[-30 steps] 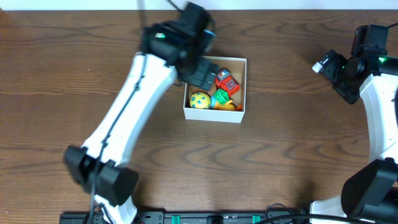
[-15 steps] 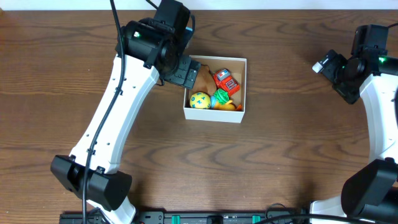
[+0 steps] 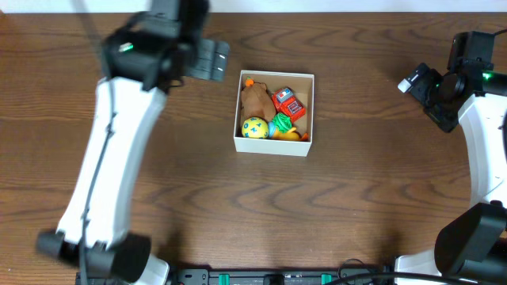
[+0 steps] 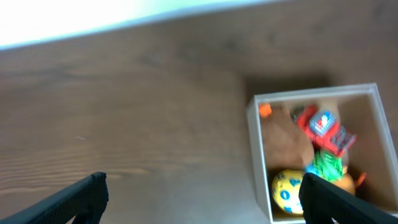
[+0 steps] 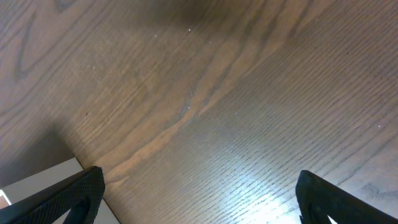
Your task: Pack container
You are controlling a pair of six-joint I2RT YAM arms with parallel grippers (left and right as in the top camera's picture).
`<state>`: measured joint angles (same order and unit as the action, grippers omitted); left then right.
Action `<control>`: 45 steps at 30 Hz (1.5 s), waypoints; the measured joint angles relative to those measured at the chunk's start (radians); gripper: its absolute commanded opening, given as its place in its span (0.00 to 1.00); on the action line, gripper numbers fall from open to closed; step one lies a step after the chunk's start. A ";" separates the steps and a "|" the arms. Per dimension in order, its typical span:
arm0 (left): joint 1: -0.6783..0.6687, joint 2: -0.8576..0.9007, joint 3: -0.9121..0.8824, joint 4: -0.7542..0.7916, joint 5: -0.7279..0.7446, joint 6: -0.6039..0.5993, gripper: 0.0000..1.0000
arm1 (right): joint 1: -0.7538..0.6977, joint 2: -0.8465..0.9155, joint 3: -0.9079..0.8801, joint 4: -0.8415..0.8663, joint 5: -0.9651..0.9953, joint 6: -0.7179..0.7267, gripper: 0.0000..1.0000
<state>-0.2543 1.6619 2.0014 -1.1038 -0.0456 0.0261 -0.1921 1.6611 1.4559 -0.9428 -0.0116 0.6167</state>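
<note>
The container (image 3: 273,146) is a small square white box with a tan inside, at the table's middle back. It holds a brown plush toy (image 3: 254,101), a red toy (image 3: 289,103), a yellow ball with blue marks (image 3: 254,127) and a green and orange toy (image 3: 283,127). The left wrist view shows the box (image 4: 260,155) and the same toys. My left gripper (image 3: 211,60) is open and empty, up and left of the box; in its wrist view (image 4: 202,199) bare wood and part of the box lie between the fingers. My right gripper (image 3: 420,81) is open and empty at the far right; its wrist view (image 5: 199,196) shows wood and a corner of the box.
The brown wooden table (image 3: 356,198) stretches all round the box. A pale edge (image 5: 37,180) shows at the lower left of the right wrist view. The table's back edge (image 4: 93,25) shows along the top of the left wrist view.
My left arm has drawn back from the box, up and to the left, with its gripper empty. The brown plush toy now lies uncovered in the box. The right arm has not moved.
</note>
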 measured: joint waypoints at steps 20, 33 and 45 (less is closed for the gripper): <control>0.260 -0.752 -0.745 0.389 -0.011 0.000 0.98 | 0.000 0.000 0.000 0.000 0.000 0.000 0.99; 0.261 -1.209 -1.499 0.769 0.019 0.000 0.98 | 0.000 0.000 0.000 0.000 -0.001 0.000 0.99; 0.261 -1.485 -1.746 0.787 0.024 0.000 0.98 | 0.000 0.000 0.000 0.000 -0.001 0.000 0.98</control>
<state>0.0067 0.1768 0.2554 -0.3164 -0.0212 0.0257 -0.1925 1.6611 1.4559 -0.9428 -0.0124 0.6167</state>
